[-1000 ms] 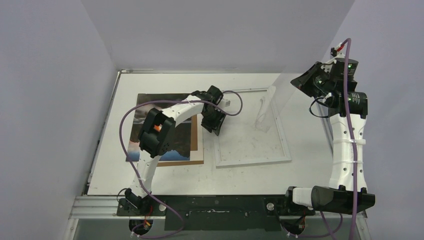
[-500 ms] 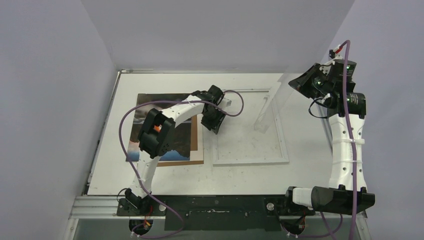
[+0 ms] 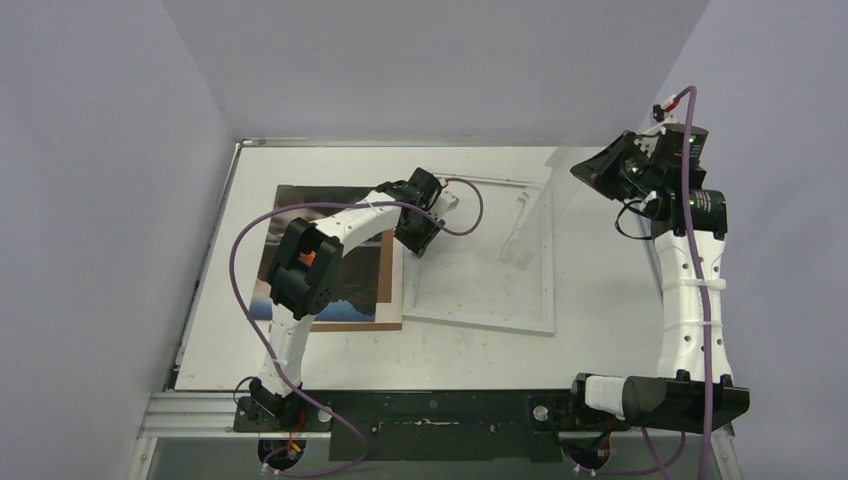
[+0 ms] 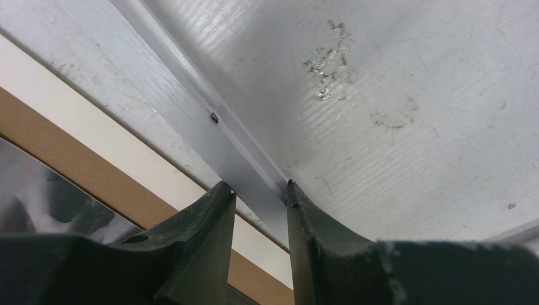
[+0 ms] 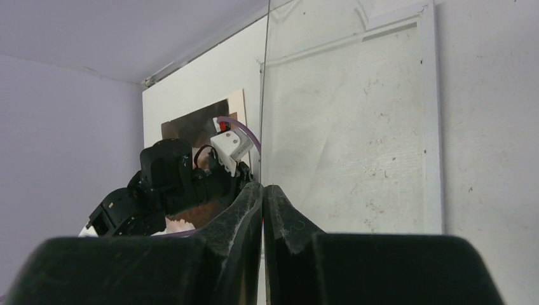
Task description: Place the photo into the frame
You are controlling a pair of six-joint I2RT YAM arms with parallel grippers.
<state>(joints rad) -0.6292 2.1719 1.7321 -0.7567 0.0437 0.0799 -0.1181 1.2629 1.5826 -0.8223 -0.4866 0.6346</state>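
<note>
**Photo (image 3: 358, 285) lies beside the frame (image 3: 480, 322)**

It rests flat on a brown board (image 3: 393, 295), just left of the frame. The right gripper (image 3: 590, 170) is pinched tight on a clear sheet (image 3: 535, 215) and tips it up off the frame, likely to make room for the photo. The left gripper (image 4: 257, 187) has its jaws half open around the frame's left edge, sliding it left toward the photo. I cannot tell if they squeeze it.

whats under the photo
A brown backing board shows past the right and near edges of the photo. The left arm covers the middle, and how far the board reaches beneath is hidden.
</note>
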